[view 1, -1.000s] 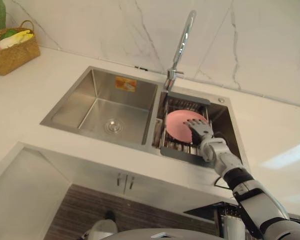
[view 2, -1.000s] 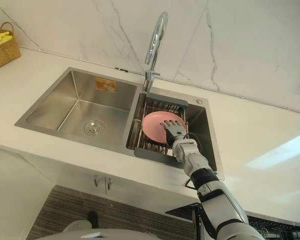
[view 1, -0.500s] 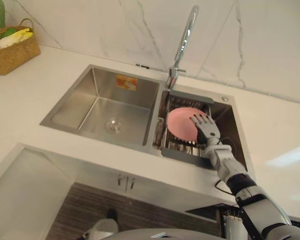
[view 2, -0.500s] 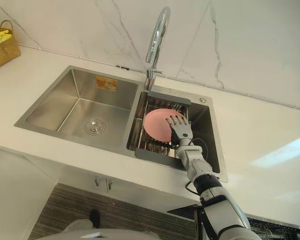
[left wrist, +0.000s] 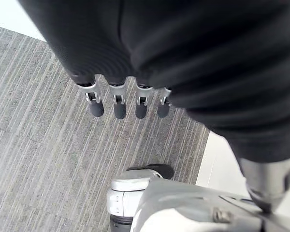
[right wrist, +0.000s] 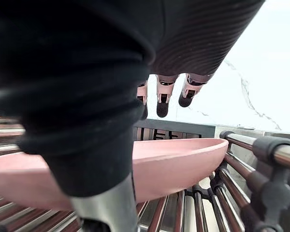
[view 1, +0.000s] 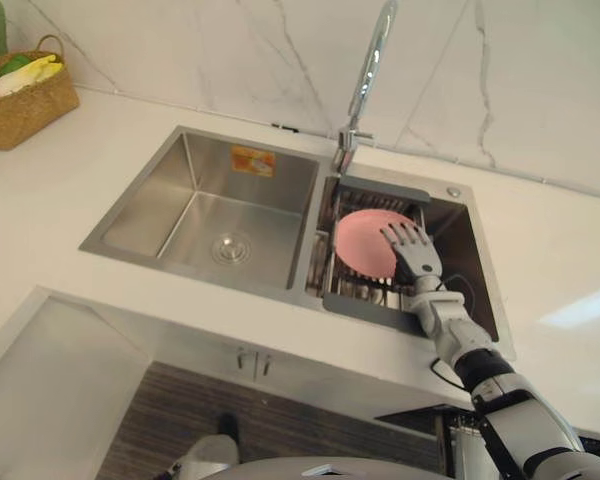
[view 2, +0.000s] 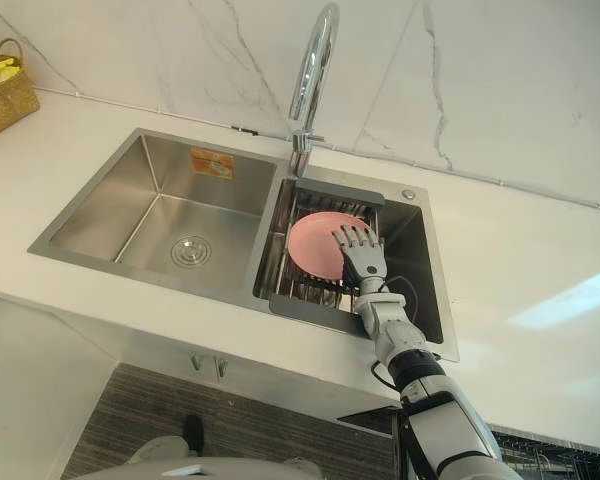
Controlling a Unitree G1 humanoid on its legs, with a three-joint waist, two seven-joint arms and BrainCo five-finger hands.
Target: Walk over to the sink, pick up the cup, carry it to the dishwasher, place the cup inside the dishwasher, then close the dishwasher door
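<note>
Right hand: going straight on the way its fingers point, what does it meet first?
Probably the wall: the open right hand points over the pink dish, clearing its rim; depth is unclear.

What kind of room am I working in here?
Most likely a home kitchen: a double-basin stainless steel sink with a tall chrome tap set in a white countertop, a pink shallow dish on a metal drying rack, and a woven basket of produce.

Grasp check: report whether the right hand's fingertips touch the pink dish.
Apart. Right wrist view: fingertips of the right hand hang above the pink dish, wall showing between.
</note>
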